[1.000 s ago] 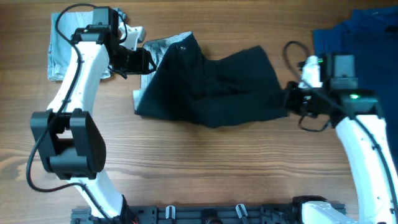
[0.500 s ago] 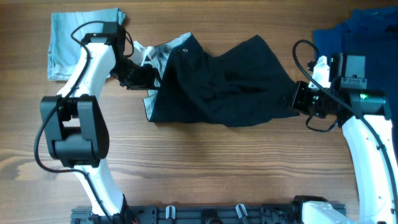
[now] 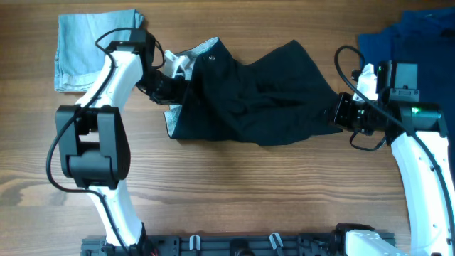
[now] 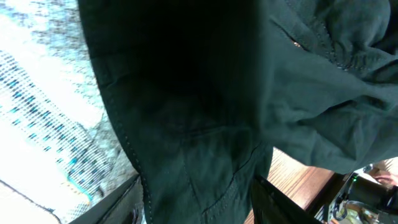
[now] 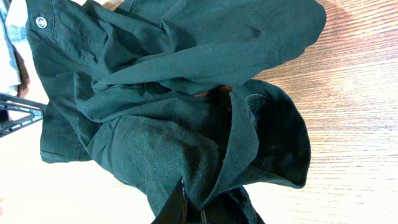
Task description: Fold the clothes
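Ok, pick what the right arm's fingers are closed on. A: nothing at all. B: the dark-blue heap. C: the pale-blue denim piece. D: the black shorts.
D: the right arm's fingers pinch the right-hand edge of the black shorts, with dark cloth bunched between them in the right wrist view; the dark-blue heap lies apart, beyond that arm.

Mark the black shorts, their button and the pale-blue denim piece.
black shorts [image 3: 263, 99], overhead view, middle of the fabric.
button [image 5: 40, 22], right wrist view, its round face.
pale-blue denim piece [image 3: 78, 46], overhead view, bare middle of the cloth.
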